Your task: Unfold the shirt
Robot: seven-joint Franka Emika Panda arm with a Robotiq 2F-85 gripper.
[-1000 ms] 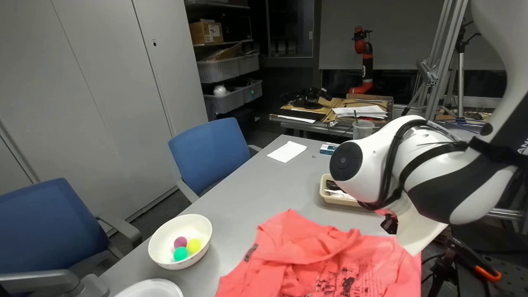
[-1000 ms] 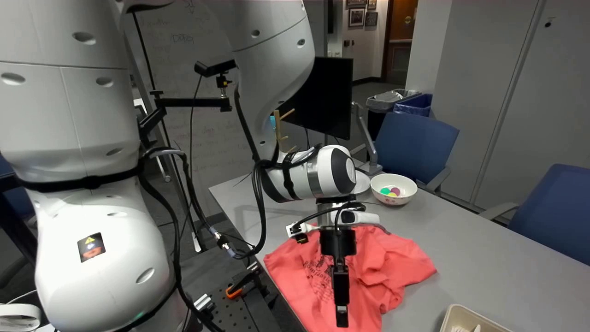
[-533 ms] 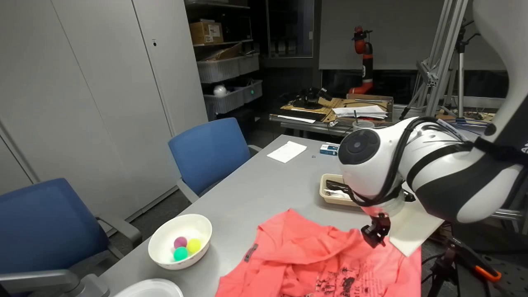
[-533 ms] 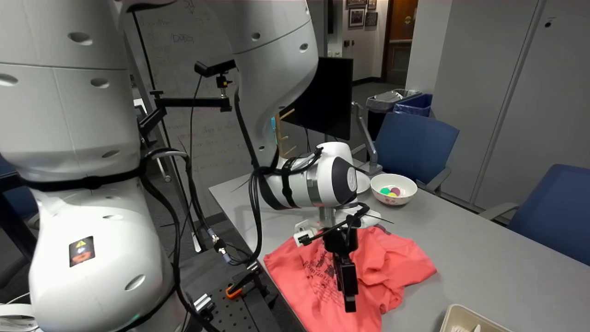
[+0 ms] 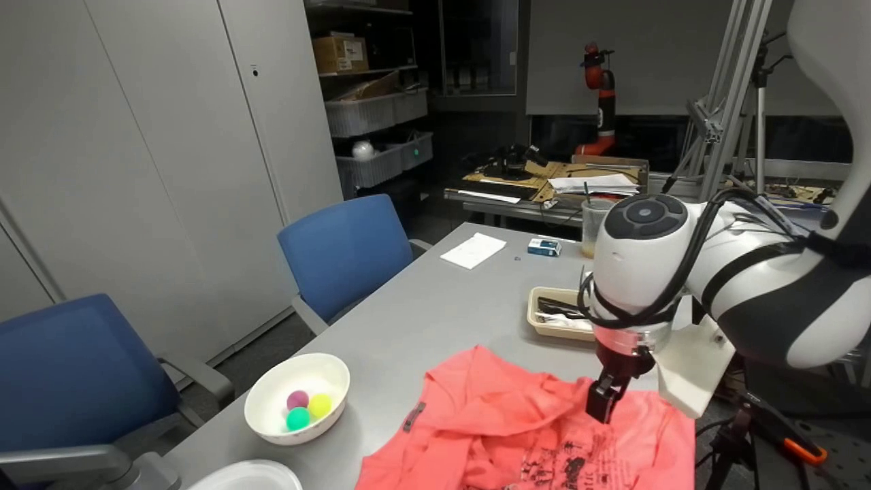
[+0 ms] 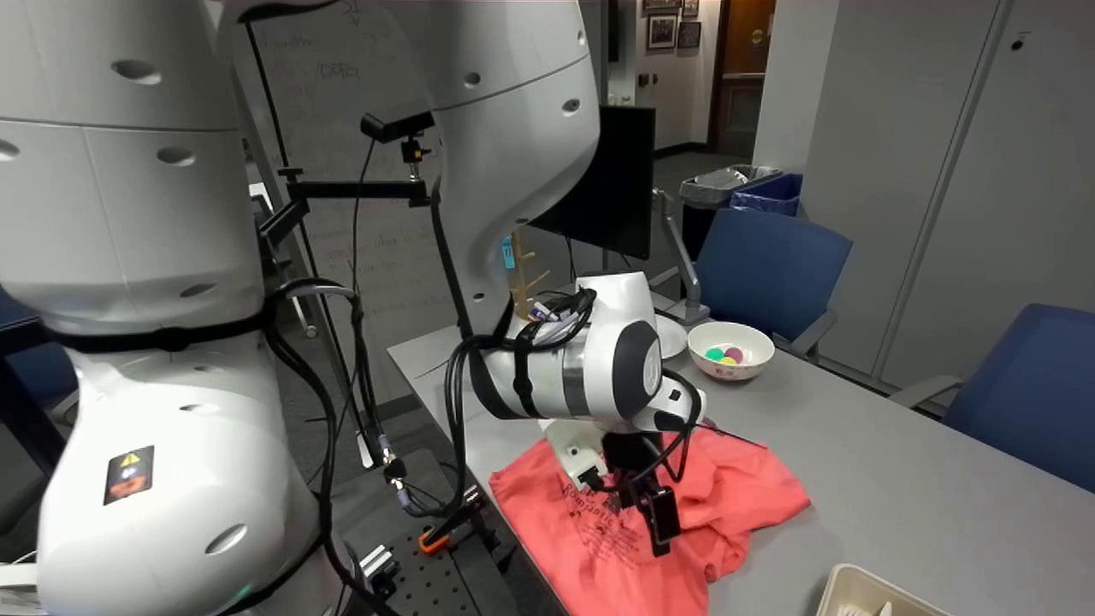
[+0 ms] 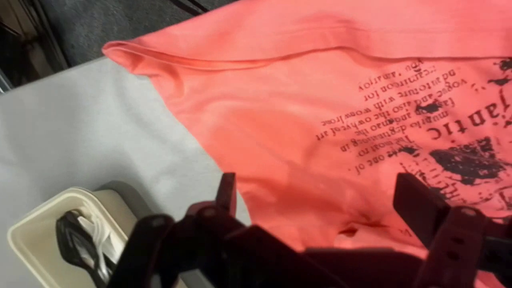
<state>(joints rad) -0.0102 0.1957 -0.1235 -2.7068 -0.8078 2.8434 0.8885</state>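
Wide-apart fingers (image 7: 420, 208) hung over rumpled shirt (image 5: 527, 425)

The coral shirt lay on the gray surface (image 5: 422, 320), creased and partly bunched up, between a bowl (image 5: 275, 384) of colored balls (image 5: 320, 406) and a tan tray (image 5: 561, 333). The fingers held nothing.

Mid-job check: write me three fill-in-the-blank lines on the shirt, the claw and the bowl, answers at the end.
Of smooth or wrinkled, the shirt is ____.
Of open or shut, the claw is ____.
The number of balls in the white bowl is ____.
Missing words: wrinkled; open; three.
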